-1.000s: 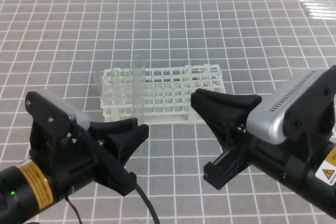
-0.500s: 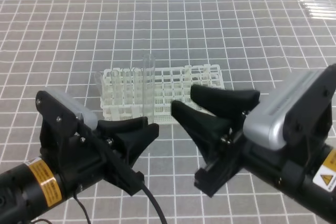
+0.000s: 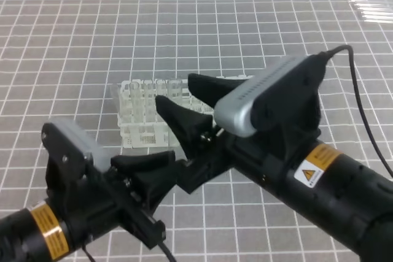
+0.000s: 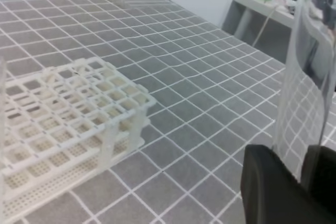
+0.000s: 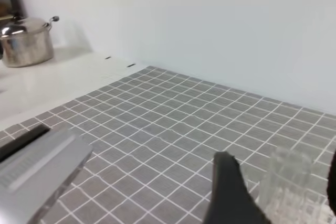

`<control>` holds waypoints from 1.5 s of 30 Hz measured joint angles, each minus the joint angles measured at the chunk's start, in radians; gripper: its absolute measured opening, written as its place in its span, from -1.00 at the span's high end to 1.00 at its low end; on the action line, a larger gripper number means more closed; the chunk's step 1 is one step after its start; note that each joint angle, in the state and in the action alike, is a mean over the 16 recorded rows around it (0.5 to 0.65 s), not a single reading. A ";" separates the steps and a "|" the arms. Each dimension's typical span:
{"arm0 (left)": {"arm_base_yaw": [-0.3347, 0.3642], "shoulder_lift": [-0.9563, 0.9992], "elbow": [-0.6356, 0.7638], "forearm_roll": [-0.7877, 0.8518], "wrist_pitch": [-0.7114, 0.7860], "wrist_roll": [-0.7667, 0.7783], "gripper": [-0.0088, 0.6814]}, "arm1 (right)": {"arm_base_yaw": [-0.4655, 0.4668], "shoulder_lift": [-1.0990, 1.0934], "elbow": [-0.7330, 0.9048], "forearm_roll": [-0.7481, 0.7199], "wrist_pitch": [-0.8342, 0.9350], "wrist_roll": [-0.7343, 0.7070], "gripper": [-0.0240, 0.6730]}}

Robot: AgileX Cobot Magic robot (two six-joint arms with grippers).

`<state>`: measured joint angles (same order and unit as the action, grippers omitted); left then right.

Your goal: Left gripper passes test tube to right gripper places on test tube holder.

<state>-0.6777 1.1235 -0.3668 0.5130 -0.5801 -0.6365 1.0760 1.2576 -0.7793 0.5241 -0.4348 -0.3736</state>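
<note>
Right gripper [image 3: 184, 99] has swung across, jaws spread.
Left gripper [image 3: 163, 165] clamps the test tube [image 4: 302, 82]; handover looks imminent.

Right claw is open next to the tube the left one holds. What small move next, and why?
Probably ease the right gripper inward until its open jaws straddle the test tube, then close. The left gripper holds the tube upright, above the tiled table, with the test tube holder just behind.
</note>
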 joint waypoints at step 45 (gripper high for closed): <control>0.000 0.000 0.034 0.043 -0.100 0.034 0.79 | 0.000 0.082 -0.027 0.026 -0.058 0.081 0.26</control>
<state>-0.6776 1.1231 -0.3333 0.5564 -0.6805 -0.6021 1.0764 1.3400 -0.8064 0.5506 -0.4932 -0.2927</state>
